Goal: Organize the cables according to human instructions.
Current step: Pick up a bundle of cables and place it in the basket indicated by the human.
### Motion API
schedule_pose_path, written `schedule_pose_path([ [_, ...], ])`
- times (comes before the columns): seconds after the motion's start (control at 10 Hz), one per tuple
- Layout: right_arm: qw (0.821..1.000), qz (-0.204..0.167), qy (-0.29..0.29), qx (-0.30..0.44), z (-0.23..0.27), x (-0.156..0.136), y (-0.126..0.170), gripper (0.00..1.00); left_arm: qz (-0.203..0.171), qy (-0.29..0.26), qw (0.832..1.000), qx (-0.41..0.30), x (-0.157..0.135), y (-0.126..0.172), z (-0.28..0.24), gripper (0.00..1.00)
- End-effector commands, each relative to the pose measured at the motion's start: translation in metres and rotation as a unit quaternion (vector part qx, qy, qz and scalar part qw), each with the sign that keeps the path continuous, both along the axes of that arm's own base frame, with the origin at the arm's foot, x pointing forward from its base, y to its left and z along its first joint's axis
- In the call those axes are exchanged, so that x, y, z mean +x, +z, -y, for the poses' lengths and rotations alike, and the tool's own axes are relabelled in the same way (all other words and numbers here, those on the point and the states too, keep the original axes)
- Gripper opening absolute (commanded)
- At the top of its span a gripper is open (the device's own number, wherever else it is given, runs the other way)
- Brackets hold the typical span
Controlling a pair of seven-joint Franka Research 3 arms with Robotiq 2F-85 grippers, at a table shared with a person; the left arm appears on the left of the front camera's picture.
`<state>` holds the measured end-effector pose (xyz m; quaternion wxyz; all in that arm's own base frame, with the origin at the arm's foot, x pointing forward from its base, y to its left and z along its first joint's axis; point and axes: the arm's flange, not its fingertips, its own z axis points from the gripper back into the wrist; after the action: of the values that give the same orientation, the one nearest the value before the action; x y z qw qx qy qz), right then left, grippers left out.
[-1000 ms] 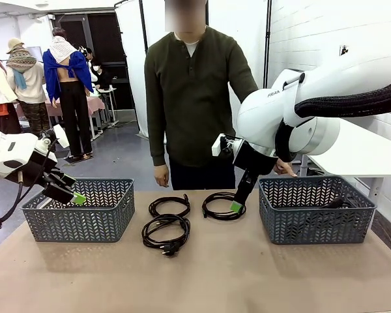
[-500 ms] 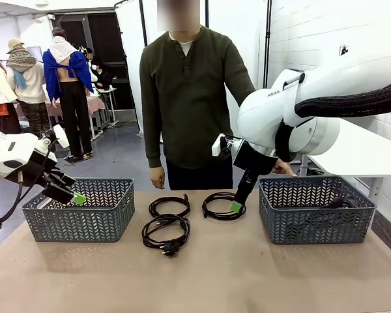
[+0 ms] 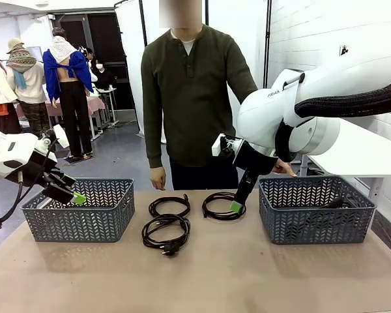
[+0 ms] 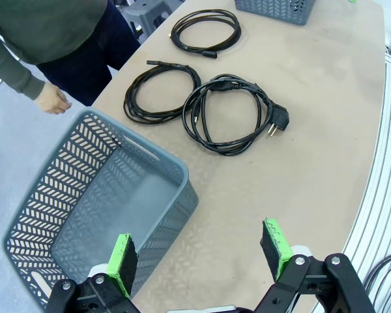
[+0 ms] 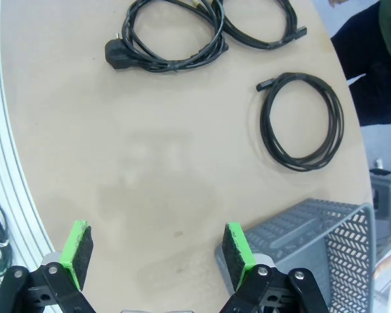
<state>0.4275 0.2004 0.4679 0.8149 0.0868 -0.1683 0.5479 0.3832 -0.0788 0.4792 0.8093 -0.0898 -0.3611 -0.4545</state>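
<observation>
On table [image 3: 260, 274], three thin black cables [image 4: 191, 117] in flat round coils

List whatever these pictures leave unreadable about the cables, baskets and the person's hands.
Front view: dark shape inside the right basket, behind its mesh wall; cable or not, unclear.
Front view: the person's hand beside it, its wrist hidden behind the right arm.
Left wrist view: that basket, cut by the top edge.

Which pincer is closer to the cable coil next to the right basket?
Right. The right pincer hovers open close beside that coil, near the right basket. The left pincer is far off, open over the left basket.
</observation>
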Motion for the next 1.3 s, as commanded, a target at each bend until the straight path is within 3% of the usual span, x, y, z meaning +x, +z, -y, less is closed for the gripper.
schedule_pose_path([
  [0.0, 1.0, -0.007, -0.028, 0.005, -0.006, 0.009, 0.004, 1.0, 0.0, -0.003, 1.0, -0.002, 0.002, -0.002, -0.003, 1.0],
  [0.3, 0.993, -0.031, -0.117, 0.018, -0.028, 0.043, 0.018, 1.0, 0.0, -0.003, 1.0, -0.002, 0.002, -0.002, -0.003, 1.0],
  [0.6, 0.972, -0.05, -0.227, 0.025, -0.052, 0.087, 0.024, 1.0, 0.0, -0.003, 1.0, -0.002, 0.002, -0.002, -0.003, 1.0],
  [0.9, 0.948, -0.049, -0.313, 0.017, -0.069, 0.131, 0.007, 1.0, 0.0, -0.003, 1.0, -0.002, 0.002, -0.002, -0.003, 1.0],
  [1.2, 0.927, -0.077, -0.366, 0.021, -0.078, 0.165, -0.018, 1.0, 0.0, -0.003, 1.0, -0.002, 0.002, -0.002, -0.003, 1.0],
])
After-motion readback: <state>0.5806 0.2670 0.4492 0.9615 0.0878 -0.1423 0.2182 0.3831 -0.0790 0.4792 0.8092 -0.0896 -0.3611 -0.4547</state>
